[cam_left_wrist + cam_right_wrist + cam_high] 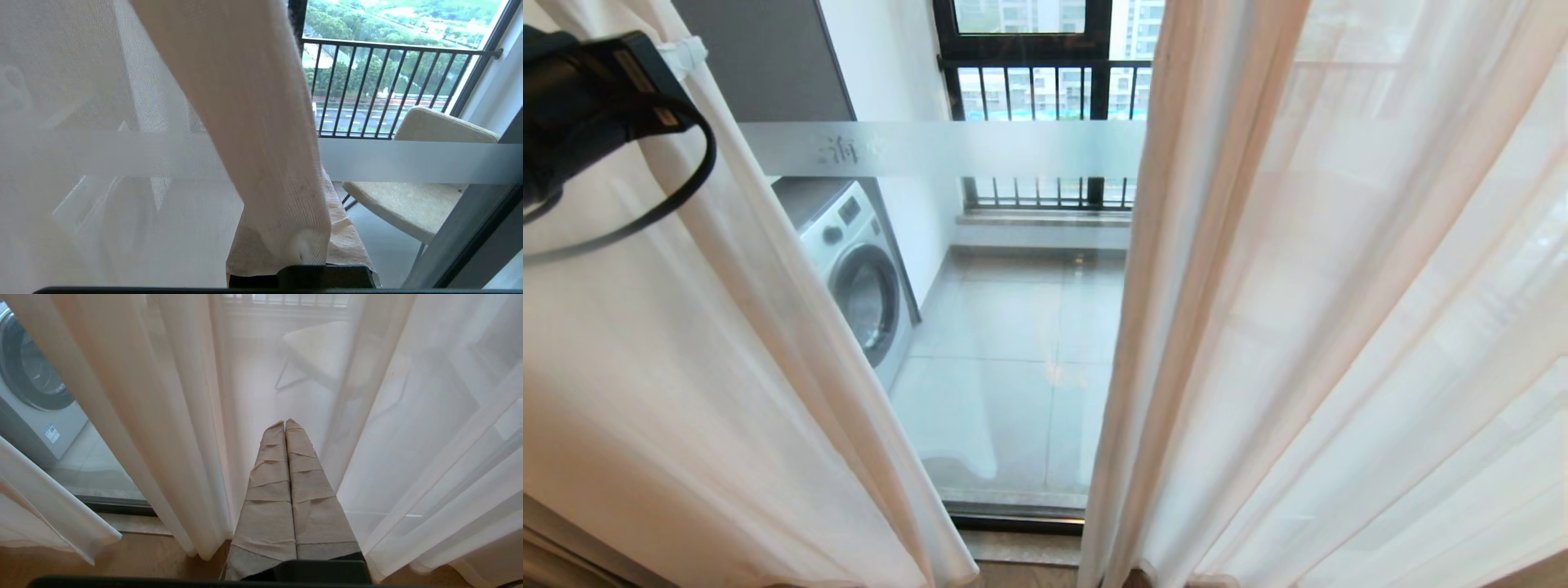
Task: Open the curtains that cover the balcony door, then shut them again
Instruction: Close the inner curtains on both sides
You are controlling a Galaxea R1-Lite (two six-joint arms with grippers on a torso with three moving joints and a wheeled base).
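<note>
Sheer white pleated curtains (1298, 327) part over glass balcony door (1013, 367) | left hand (304, 257) clamps sheer's edge to drag it | right hand (285, 426) closed, empty, parked

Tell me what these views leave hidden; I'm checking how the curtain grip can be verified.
- Left pincer, left wrist view: fingers buried in the bunched sheer curtain; the contact itself is covered.
- Left arm, head view: cut off by the frame edge; the pincer is behind fabric.
- Chair, right wrist view: blurred by the sheers.
- Frosted band characters, head view: too small.
</note>
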